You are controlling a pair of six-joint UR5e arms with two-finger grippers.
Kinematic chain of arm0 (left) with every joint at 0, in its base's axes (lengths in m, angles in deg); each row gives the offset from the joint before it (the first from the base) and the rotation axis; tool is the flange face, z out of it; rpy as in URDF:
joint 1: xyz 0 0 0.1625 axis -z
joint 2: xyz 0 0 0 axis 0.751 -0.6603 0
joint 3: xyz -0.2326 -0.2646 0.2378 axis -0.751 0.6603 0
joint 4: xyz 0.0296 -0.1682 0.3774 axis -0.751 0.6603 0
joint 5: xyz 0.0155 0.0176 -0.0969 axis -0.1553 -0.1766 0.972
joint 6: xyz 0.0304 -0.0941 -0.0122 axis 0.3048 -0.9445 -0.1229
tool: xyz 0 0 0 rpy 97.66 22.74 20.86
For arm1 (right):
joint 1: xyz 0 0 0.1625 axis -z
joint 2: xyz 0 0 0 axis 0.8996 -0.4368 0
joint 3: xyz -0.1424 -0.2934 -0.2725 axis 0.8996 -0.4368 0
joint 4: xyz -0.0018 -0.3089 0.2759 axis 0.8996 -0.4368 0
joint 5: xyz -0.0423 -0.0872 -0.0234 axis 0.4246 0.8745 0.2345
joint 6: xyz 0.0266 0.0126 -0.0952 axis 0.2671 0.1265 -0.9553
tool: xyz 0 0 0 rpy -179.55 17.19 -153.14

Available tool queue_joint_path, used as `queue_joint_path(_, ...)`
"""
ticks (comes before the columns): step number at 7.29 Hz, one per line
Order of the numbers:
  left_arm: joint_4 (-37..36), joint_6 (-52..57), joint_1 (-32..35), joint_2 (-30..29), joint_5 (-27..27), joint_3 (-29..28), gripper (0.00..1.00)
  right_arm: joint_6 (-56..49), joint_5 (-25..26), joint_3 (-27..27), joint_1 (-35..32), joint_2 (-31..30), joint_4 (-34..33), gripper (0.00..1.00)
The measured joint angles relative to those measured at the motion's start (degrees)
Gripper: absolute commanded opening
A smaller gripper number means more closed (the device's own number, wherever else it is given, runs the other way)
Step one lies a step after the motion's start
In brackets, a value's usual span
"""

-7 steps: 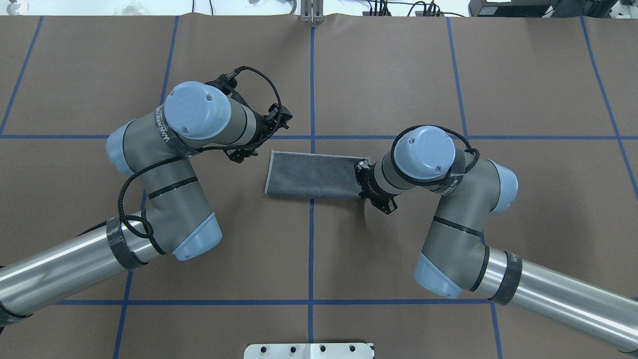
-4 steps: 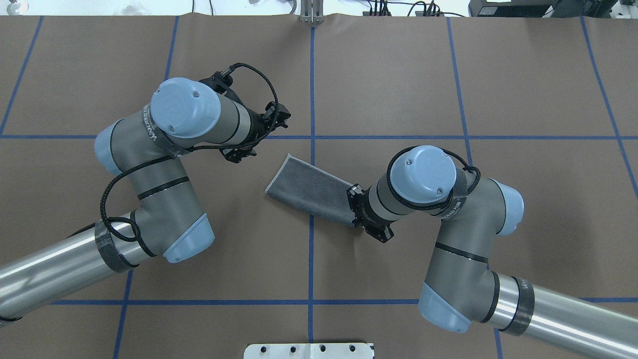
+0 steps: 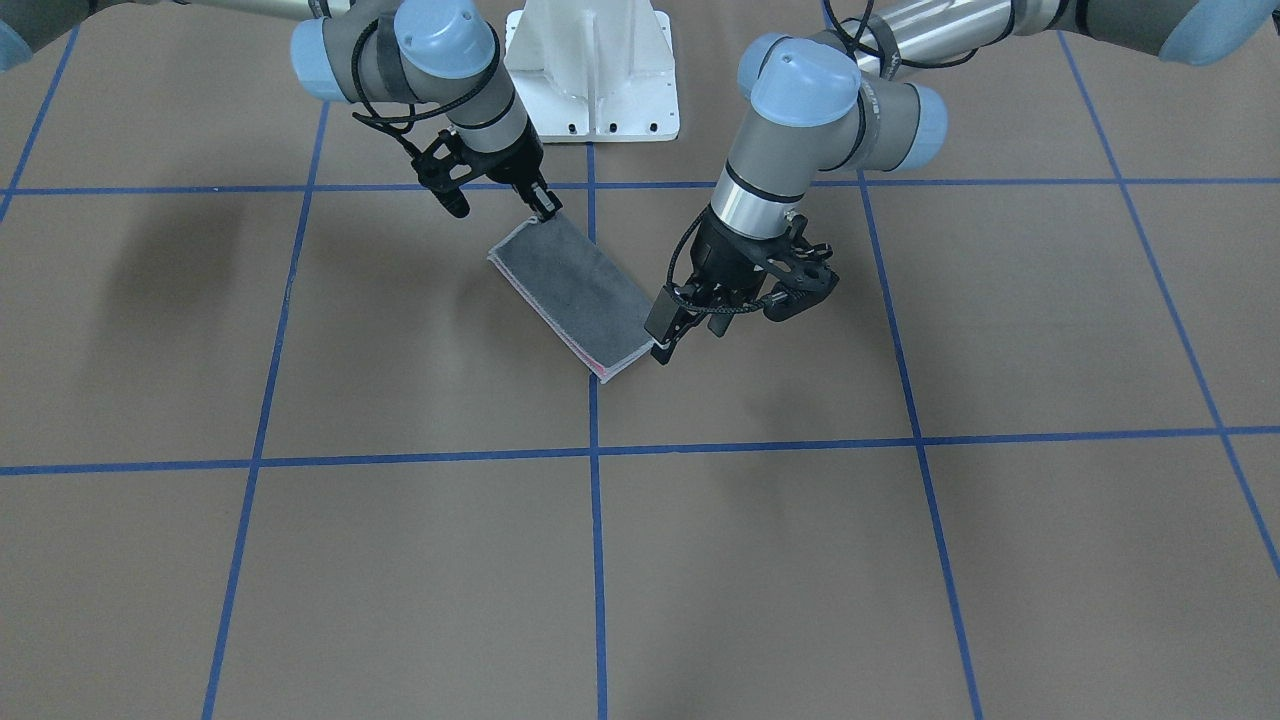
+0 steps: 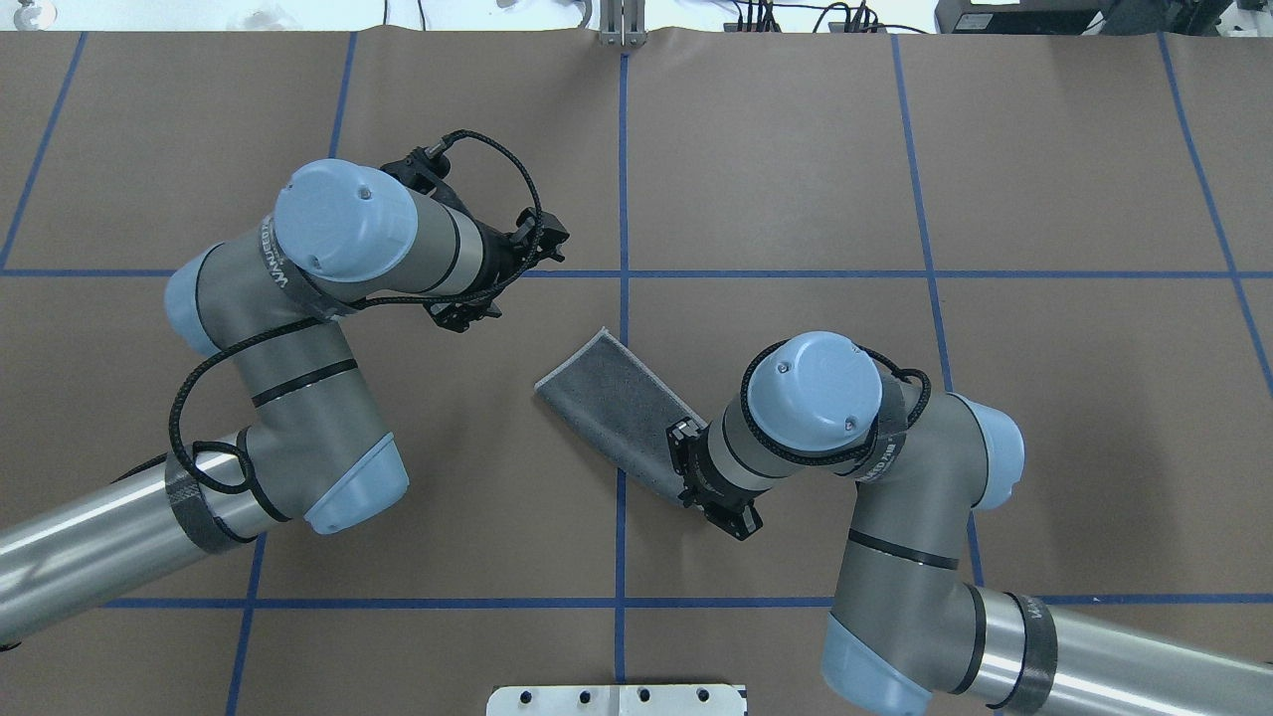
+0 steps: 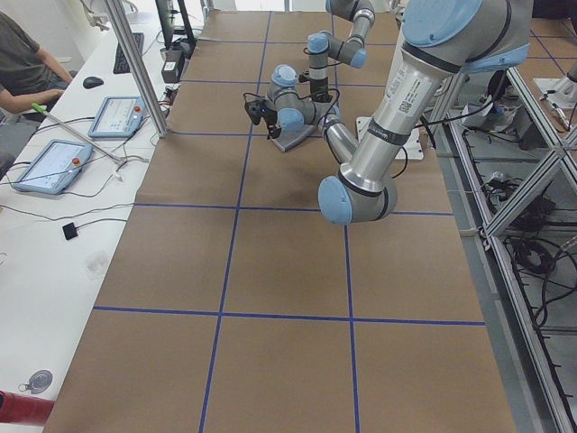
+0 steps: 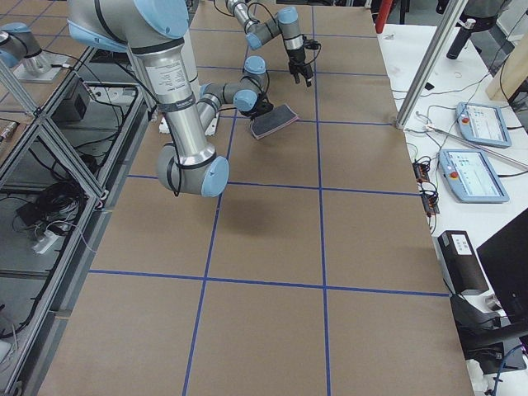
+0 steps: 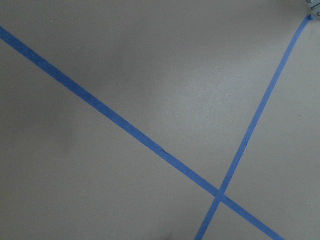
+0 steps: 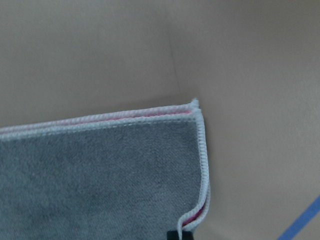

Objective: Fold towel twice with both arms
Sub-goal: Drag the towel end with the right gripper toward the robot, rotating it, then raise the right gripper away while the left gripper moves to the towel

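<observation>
The towel (image 4: 612, 408) lies folded once into a long strip, dark grey face up, with pink showing between the layers (image 3: 575, 290). It lies slantwise across the centre tape line. My right gripper (image 4: 684, 467) is shut on the strip's end nearest the robot (image 3: 545, 208). The right wrist view shows that corner of the towel (image 8: 100, 175), with a black fingertip just in view below it. My left gripper (image 4: 462, 313) hovers empty and open, off the strip's far end and clear of it (image 3: 662, 345). The left wrist view shows only bare table.
The brown table cover carries a grid of blue tape lines (image 4: 622, 199). The white pedestal base (image 3: 590, 70) stands at the robot's edge. Tablets and an operator (image 5: 22, 54) are beside the table's end.
My right gripper has pulled its end of the towel back toward the robot, swinging the strip from level to slanted. My left arm has stayed on its own side.
</observation>
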Motion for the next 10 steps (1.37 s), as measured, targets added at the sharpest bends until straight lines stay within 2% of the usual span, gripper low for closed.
queue_joint_path(1,0.0,-0.01,-0.08,0.06,0.03,0.03,1.0,0.26,-0.05,-0.08,0.79,0.52,-0.01,0.31)
queue_joint_path(2,0.0,-0.03,-0.16,0.11,0.04,0.08,1.0,0.41,-0.07,-0.12,1.44,0.75,0.0,0.99)
queue_joint_path(4,0.0,-0.22,-0.4,0.1,0.05,0.13,1.0,-0.18,-0.21,-0.12,2.27,0.65,-0.08,1.0)
queue_joint_path(6,0.15,-0.3,-1.72,0.57,-0.2,-0.12,0.98,-0.94,-1.02,0.21,0.0,0.22,-0.14,1.0)
queue_joint_path(8,1.23,-0.21,-4.52,1.95,-0.89,-0.81,0.83,-4.14,-2.62,0.18,-5.31,0.12,-0.22,1.0)
queue_joint_path(10,4.53,-0.17,-6.67,2.43,-2.76,-2.26,0.76,-9.2,-3.23,-0.06,-10.18,-0.03,-0.47,1.0)
